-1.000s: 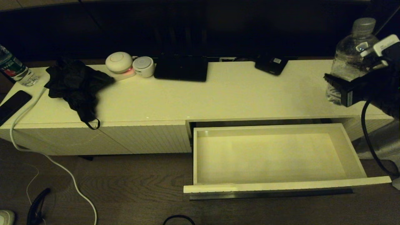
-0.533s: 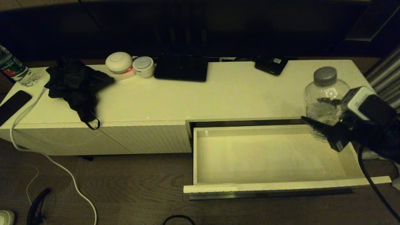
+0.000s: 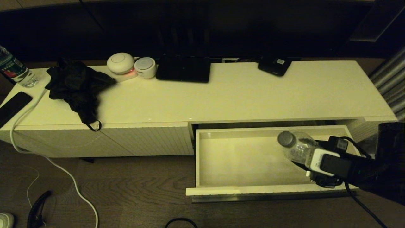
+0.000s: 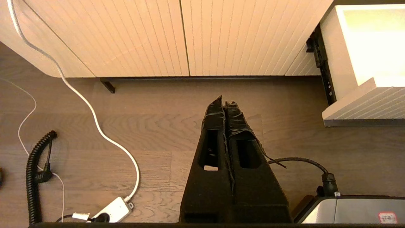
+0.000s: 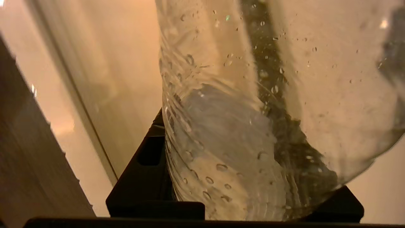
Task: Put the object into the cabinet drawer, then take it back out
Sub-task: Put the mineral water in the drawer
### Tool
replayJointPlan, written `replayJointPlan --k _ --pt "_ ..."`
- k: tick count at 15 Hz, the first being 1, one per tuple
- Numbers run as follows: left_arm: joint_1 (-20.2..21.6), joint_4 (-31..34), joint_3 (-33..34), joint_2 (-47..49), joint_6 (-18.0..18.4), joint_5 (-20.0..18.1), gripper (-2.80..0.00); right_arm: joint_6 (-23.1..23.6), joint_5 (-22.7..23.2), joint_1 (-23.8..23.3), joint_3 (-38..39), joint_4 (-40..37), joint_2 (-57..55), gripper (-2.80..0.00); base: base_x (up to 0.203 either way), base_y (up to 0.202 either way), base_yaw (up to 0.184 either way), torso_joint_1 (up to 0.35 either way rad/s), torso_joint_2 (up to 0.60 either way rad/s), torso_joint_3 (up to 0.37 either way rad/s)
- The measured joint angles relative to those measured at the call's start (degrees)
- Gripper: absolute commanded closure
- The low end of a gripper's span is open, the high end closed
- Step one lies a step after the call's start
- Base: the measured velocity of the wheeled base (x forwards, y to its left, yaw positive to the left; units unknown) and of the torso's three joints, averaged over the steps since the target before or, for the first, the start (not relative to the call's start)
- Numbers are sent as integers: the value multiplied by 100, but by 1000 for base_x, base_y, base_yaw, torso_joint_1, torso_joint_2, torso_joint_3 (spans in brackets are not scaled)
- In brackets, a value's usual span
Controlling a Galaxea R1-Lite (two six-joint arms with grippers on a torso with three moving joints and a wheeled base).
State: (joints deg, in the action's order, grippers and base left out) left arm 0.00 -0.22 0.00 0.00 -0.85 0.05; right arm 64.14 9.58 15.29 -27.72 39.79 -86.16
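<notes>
Gripping the clear water bottle (image 3: 295,148) around its body, the right tool (image 3: 311,166) holds it tilted over the right part of the open cabinet drawer (image 3: 202,158), grey cap toward the drawer's back, though the wrist housing hides the bottle's lower half in the head view, so whether its base touches the drawer floor cannot be told. In the right wrist view the wet bottle wall fills the picture and covers most of both fingers. The left tool (image 4: 225,104) hangs closed above the wooden floor (image 4: 158,126) before the cabinet (image 3: 240,95).
</notes>
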Motion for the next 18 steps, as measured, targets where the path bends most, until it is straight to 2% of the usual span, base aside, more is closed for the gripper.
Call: replayJointPlan --k 7,11,18 --pt "0 -1 0 0 1 1 0 980 404 -162 57 0 -467 0 0 0 0 0 0 0" --pt "0 -5 0 0 1 2 0 1358 445 -300 71 -34 -729 0 0 0 0 0 0 0" --pt "0 -2 0 0 0 2 0 1888 559 -547 -175 -657 -916 0 0 0 0 0 0 0"
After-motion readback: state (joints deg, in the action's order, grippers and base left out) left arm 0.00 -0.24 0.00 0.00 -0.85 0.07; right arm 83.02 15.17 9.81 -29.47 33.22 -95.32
